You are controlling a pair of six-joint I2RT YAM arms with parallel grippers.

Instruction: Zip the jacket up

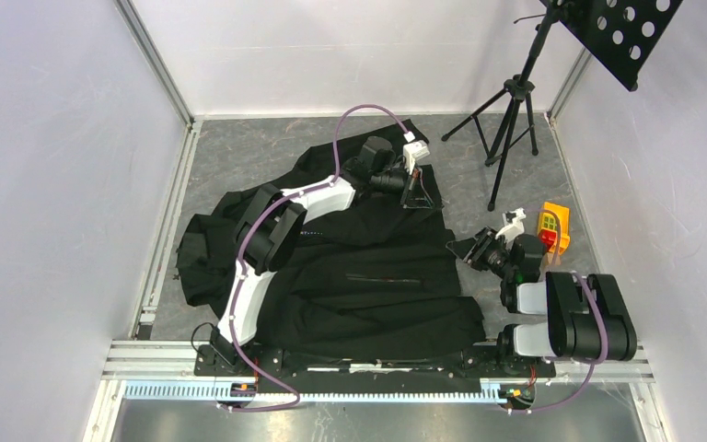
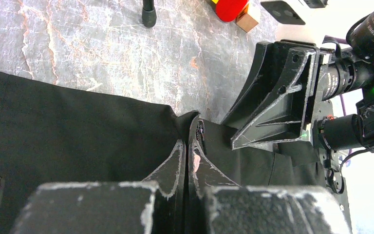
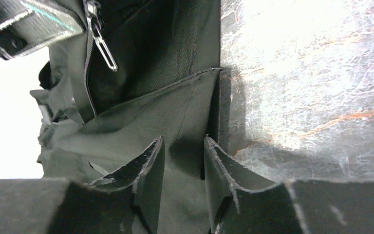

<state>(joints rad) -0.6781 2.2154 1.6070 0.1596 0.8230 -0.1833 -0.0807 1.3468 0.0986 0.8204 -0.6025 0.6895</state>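
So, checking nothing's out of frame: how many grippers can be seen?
2. The left gripper is shut on the jacket at its right edge; the right gripper is open at its right edge.

Left gripper (image 2: pixel 188 146): we see it pinched on the jacket (image 2: pixel 78 131) edge.
Right gripper (image 2: pixel 231 134): just ahead, to its right.

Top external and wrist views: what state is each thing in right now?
large black fabric jacket: spread rumpled on the grey marbled table; whether the front zipper is closed is unclear.
left tool: shut, pinching the jacket's right edge.
right tool: open over the jacket's hem.
silver metal zipper pull: hanging loose, ungripped.
black tripod music stand: upright.
red and yellow plastic toy block: resting on the table.
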